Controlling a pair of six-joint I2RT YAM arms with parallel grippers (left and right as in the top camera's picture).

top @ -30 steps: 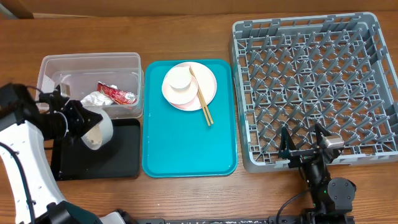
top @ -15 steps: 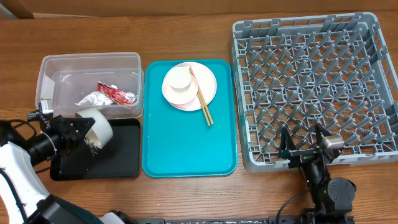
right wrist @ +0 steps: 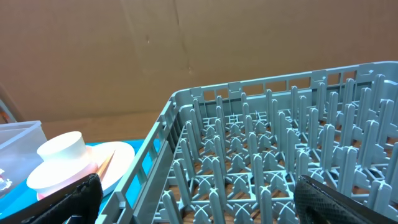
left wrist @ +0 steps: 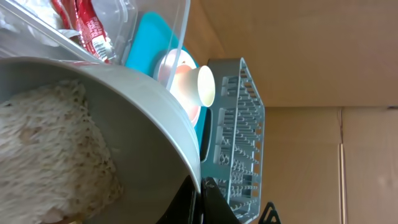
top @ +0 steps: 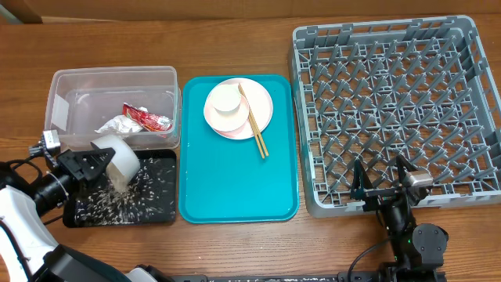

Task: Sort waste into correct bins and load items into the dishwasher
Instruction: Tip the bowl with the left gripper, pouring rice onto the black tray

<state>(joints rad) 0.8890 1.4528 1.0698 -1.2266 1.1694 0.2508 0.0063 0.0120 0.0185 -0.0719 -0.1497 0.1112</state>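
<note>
White rice (top: 124,200) tips from bowl (top: 117,160), clamped in left end effector (top: 88,165), into tray (top: 167,220); overtilting could scatter grains onto bench (top: 235,244). Right end effector (top: 381,178) spread, empty.

Frame edges cut off the bowl (left wrist: 140,134) and its rice (left wrist: 50,149).

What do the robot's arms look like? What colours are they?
The left arm is white with black joints and a small white tag. The left gripper is black. The right arm is black, with a silver block, thin black fingers and a thin black cable.
</note>
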